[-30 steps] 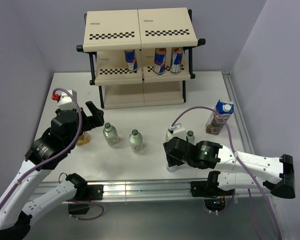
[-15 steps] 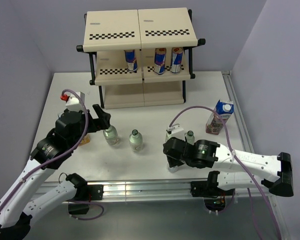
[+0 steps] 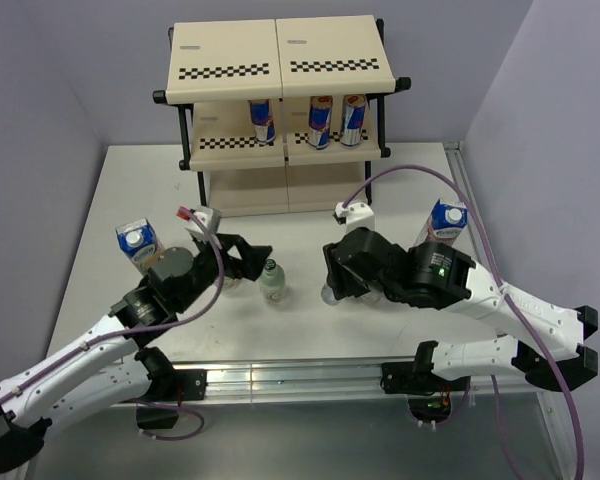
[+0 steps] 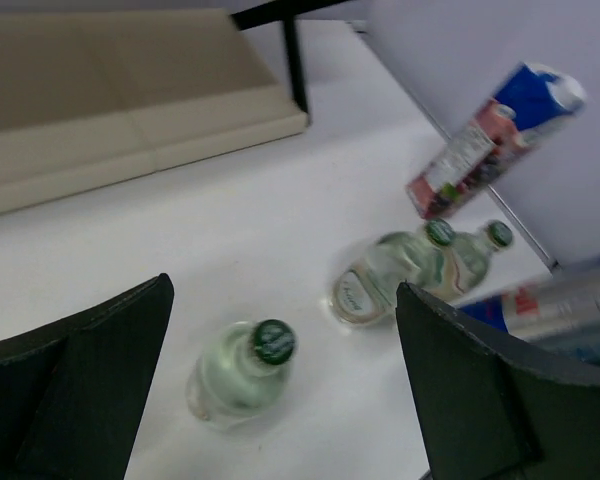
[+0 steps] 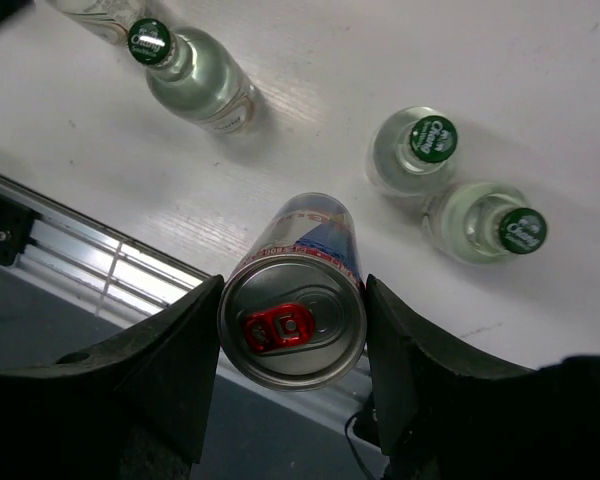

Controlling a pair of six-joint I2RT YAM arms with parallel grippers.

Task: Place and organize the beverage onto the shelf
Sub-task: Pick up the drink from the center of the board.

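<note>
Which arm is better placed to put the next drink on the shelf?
Right. The right end effector holds a can, ready for the shelf; the left end effector is open and empty above a bottle.

Overhead view: bright, even, diffuse light falls from above on a white table (image 3: 110, 200), and shadows are short and soft. The shelf (image 3: 280, 60) shades its own lower tiers. The metal rail (image 3: 280, 378) at the near edge carries pale streaks of glare. Focus is sharp throughout.

Left wrist view: soft and smeared all over. The purple carton (image 4: 490, 140) at far right and the bottles (image 4: 242, 368) have blurred outlines. The fingers (image 4: 80, 390) of the left gripper (image 4: 282, 290) are dark, featureless shapes.

Right wrist view: crisp on the gleaming top of the can (image 5: 293, 320). The fingers (image 5: 150, 370) of the right gripper (image 5: 293, 300) are dark blurs beside it.
</note>
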